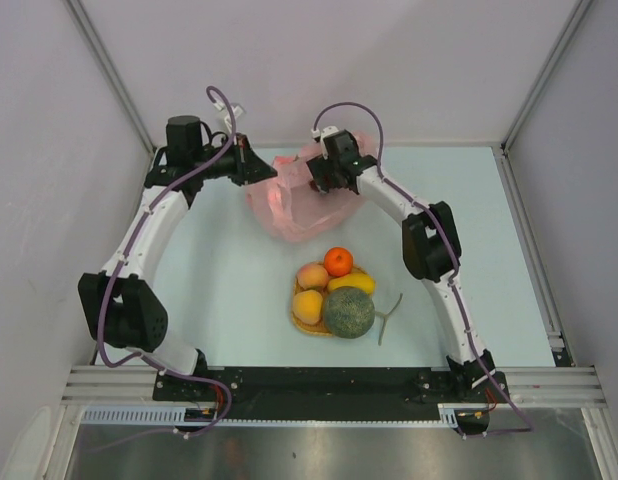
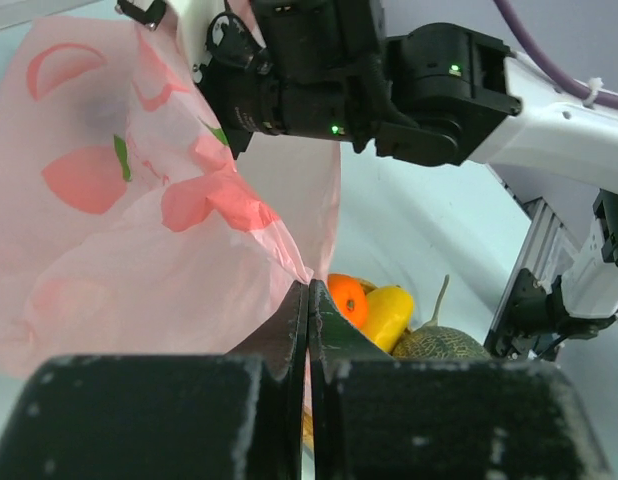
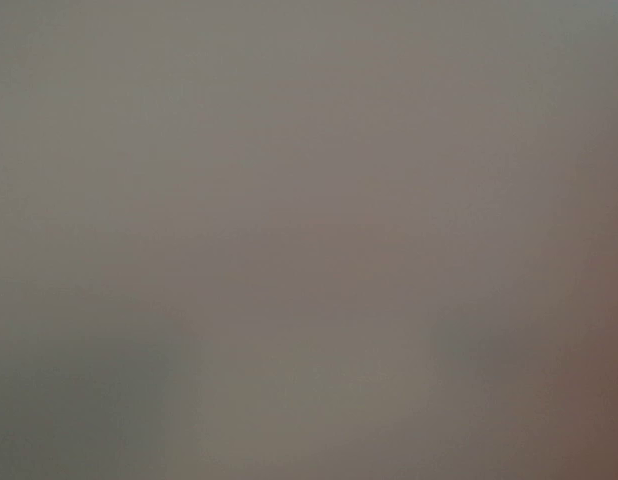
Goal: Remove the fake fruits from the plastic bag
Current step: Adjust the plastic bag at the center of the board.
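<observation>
the plastic bag (image 1: 287, 208) lay crumpled at the far side of the table (image 1: 219, 270), slumped between the two arms. in the left wrist view the left gripper (image 2: 308, 290) had its fingers (image 2: 282, 335) pressed flat together, and the lower edge of the pink film ran right down into the seam between their tips, so the grip was on the bag itself; the rest of the bag billowed up and to the left of the fingers. the right gripper (image 1: 319, 182) was pushed against the far top of the bag. its own camera gave only a grey-pink blur, but those fingers were fully open.

counted: one bag and five fruits outside it, all near the arm bases and well apart from both grippers. they were one netted melon (image 1: 348, 312) with a stem, one yellow mango (image 1: 353, 283), one orange (image 1: 338, 261), one peach (image 1: 312, 275) and one yellow-orange round fruit (image 1: 308, 305). the five sat clustered and touching on one woven mat (image 1: 307, 327). whether anything remained inside the bag could not be told.
</observation>
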You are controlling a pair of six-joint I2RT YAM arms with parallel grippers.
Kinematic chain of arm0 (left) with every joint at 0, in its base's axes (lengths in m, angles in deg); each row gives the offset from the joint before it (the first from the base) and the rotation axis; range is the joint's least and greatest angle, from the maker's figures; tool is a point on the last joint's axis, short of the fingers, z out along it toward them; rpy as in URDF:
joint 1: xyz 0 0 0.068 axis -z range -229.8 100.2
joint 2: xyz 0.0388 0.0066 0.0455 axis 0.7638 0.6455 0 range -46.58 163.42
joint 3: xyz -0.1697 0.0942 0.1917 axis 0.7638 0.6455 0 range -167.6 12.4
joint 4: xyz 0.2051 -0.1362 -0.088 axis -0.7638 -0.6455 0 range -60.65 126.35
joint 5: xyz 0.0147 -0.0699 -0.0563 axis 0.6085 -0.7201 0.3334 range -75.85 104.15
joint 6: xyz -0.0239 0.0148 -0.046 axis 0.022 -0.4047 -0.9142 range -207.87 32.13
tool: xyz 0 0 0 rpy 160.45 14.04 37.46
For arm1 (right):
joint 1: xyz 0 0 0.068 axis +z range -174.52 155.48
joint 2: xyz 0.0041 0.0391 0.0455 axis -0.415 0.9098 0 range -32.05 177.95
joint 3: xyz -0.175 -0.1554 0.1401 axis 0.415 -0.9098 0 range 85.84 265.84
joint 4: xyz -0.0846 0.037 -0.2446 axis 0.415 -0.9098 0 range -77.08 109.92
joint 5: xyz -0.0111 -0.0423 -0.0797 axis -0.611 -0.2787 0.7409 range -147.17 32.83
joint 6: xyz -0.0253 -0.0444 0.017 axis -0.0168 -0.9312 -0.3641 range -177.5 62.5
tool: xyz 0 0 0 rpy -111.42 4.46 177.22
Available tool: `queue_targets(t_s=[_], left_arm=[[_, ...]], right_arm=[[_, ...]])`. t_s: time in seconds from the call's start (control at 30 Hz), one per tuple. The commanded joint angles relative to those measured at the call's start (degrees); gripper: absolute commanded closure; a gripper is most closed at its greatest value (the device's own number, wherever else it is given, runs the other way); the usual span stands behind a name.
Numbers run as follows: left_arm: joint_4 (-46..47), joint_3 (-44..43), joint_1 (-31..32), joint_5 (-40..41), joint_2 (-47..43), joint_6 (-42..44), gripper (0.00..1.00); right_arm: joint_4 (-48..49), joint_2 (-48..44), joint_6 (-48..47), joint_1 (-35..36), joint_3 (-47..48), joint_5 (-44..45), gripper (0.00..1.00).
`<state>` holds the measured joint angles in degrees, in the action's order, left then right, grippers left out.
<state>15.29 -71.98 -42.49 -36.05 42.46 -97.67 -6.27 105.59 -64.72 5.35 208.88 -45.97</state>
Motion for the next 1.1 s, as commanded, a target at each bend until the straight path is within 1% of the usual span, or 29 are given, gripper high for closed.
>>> queue_targets(t_s=[0.0, 0.07, 0.17, 0.2, 0.23, 0.3, 0.43, 0.53, 0.6, 0.63, 0.67, 0.73, 0.77, 0.83, 0.97, 1.03, 1.07], left_arm=[[-2.7, -0.7, -0.3, -0.4, -1.8, 3.9, 1.0], [-3.2, 0.4, -0.3, 0.2, -2.3, 6.3, 1.0], [-5.0, 2.0, -0.3, 0.9, -1.8, 8.6, 1.0], [-5.7, 2.6, -0.2, 0.8, -1.7, 8.7, 1.0], [-5.7, 2.8, -0.3, 0.8, -1.7, 8.7, 1.0], [-5.2, 3.1, -0.3, 1.0, -1.8, 8.3, 1.0], [-3.7, 2.1, -0.3, 1.9, -2.1, 7.1, 1.0], [-4.9, 0.1, -0.3, 0.8, -0.6, 7.1, 1.0], [-6.1, -1.7, -0.3, -0.8, 0.3, 6.6, 1.0], [-6.0, -2.2, -0.3, -1.6, 1.2, 5.3, 1.0], [-5.7, -2.5, -0.3, -3.3, 1.6, 4.5, 1.0], [-4.8, -3.9, -0.2, -5.1, 2.5, 1.5, 1.0], [-4.0, -4.3, -0.2, -6.5, 3.4, 0.5, 1.0], [-3.6, -6.1, -0.1, -8.2, 4.3, -1.4, 1.0], [-5.7, -11.1, 0.5, -10.6, 7.4, -1.0, 1.0], [-5.7, -13.4, 0.9, -11.0, 8.3, -1.2, 1.0], [-5.7, -16.4, 1.1, -11.2, 8.9, -1.2, 1.0]], right_arm=[[1.8, 3.0, 1.6, -0.6, 5.7, 1.9, 0.0], [1.8, 4.8, 2.2, -0.8, 8.1, 0.7, 0.0], [1.6, 6.8, 4.7, -1.6, 10.6, -5.6, 0.0], [1.3, 7.2, 5.5, -1.8, 11.8, -9.6, 0.0], [1.3, 7.5, 5.8, -2.0, 12.1, -10.8, 0.0], [1.3, 7.9, 6.7, -2.3, 12.5, -17.5, 0.0], [1.6, 8.7, 10.0, -2.8, 12.5, -24.3, 0.0], [2.6, 9.4, 10.2, -2.6, 12.7, -24.3, 0.0], [5.3, 9.1, 10.6, -2.5, 12.2, -23.9, 0.0], [6.9, 9.0, 10.9, -2.5, 10.2, -23.7, 0.0], [10.9, 8.6, 11.8, -2.5, 8.8, -23.4, 0.0], [14.6, 9.0, 12.3, -2.4, 7.1, -24.0, 0.0], [16.6, 9.6, 13.0, -2.0, 7.6, -24.1, 0.0], [17.4, 12.5, 14.3, -1.7, 9.7, -24.4, 0.0], [22.6, 16.7, 18.6, -1.5, 14.8, -28.3, 0.0], [22.8, 17.5, 20.9, -1.9, 15.8, -25.4, 0.0], [22.2, 17.0, 21.8, -2.2, 15.4, -20.2, 0.0]])
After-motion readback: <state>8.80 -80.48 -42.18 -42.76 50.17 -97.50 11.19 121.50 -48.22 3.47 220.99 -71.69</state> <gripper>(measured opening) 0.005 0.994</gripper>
